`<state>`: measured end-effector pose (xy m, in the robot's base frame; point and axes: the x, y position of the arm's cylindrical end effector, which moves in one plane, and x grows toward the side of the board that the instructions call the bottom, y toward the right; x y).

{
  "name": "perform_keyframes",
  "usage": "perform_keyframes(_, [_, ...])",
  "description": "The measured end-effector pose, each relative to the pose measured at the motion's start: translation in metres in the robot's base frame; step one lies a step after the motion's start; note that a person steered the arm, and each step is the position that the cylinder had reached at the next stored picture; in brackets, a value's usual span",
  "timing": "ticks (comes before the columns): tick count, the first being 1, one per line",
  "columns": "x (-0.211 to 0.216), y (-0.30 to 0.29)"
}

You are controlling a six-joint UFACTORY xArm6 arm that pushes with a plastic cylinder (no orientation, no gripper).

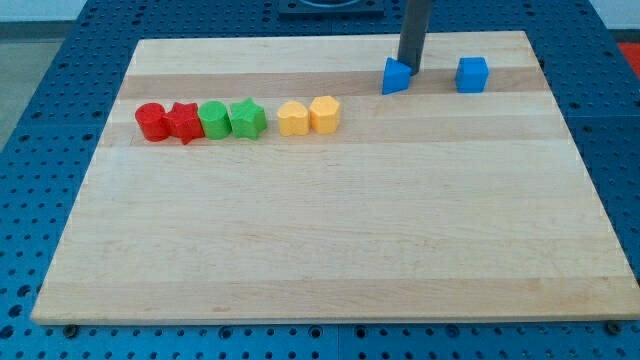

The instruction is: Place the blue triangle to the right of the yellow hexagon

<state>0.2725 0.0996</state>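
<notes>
The blue triangle (396,76) lies near the view's top, right of centre. My tip (410,68) touches its upper right side. The yellow hexagon (324,114) sits left and below the triangle, at the right end of a row of blocks. A second yellow block (292,118) touches its left side. The space just right of the hexagon holds no block.
A blue cube (472,74) sits right of the triangle. Left of the yellow pair stand a green star (247,118), a green round block (214,119), a red star (184,122) and a red cylinder (151,121). The wooden board (340,250) rests on a blue perforated table.
</notes>
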Motion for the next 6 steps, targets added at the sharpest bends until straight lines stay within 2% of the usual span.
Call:
perform_keyframes(1, [0.0,-0.017])
perform_keyframes(4, [0.036,-0.042])
perform_keyframes(6, [0.037,-0.047])
